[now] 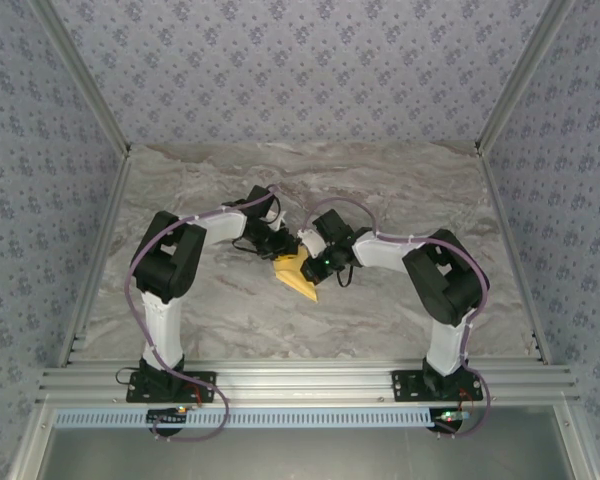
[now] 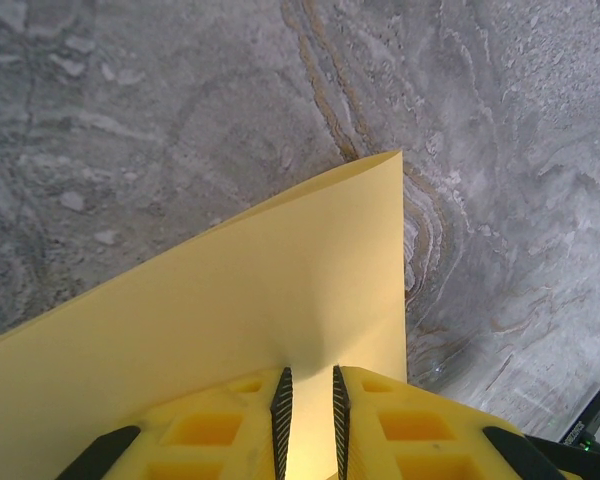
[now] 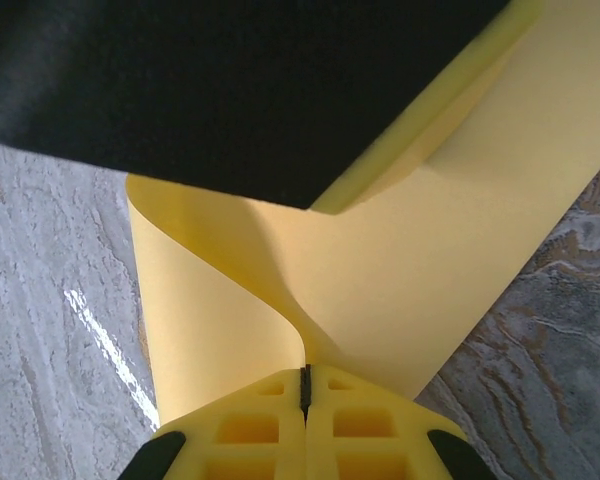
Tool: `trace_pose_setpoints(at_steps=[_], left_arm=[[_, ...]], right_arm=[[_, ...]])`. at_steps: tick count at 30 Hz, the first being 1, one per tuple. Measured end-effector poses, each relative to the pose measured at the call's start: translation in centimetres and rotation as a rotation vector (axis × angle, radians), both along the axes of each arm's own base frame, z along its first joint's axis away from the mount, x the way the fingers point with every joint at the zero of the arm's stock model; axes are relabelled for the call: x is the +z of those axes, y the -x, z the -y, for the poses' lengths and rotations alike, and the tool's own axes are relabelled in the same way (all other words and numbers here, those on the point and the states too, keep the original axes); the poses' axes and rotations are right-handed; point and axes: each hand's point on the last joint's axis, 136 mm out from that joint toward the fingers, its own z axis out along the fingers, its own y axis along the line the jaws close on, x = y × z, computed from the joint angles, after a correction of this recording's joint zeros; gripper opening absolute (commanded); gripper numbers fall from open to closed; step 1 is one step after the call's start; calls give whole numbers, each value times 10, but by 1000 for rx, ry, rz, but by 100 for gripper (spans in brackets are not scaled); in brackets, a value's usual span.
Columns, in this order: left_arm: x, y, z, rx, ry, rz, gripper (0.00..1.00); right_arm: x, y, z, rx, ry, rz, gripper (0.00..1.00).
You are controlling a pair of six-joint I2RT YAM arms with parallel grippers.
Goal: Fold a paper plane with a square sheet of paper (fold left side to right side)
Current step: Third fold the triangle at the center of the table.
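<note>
The square sheet of paper (image 1: pixel 298 272) sits curled near the middle of the table (image 1: pixel 210 190), between my two grippers. My right gripper (image 3: pixel 305 372) is clamped tight on a curled edge. My left gripper (image 2: pixel 307 375) pinches the sheet in a narrow gap. Both my arms bend inward, wrists close together.

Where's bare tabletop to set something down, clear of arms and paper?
Free: the far tabletop up to the back wall, the patches outside the left arm and right arm, the near strip before the front rail. Crowded: the middle, where left gripper and right gripper hold the square sheet of paper.
</note>
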Motion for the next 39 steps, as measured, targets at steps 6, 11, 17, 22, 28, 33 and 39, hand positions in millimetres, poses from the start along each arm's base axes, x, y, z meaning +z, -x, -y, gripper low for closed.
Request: trace_pose_setpoints(at_steps=[6,11,17,22,28,33,39], left_arm=[[0,0,1,-1,4,2,21],[0,0,0,1,4,1,21],[0,0,1,1,4,1,21],[0,0,1,1,5,1,21],[-1,0,1,0,8,1,21],[-1,1,1,-1,11,1,23],[1,0,2,-5,12,3,26]], right_arm=[[-1,-1,1,-5,5,2,0],[-1,-1,1,-6,7,3,0],[-1,-1,2,-9,12,5,0],[-2,-2,4,-13,22,8,0],[-3,-1,1,-6,49,4,0],[-4,0,0,2,72,12,0],[-5,1,0,6,84,20,0]])
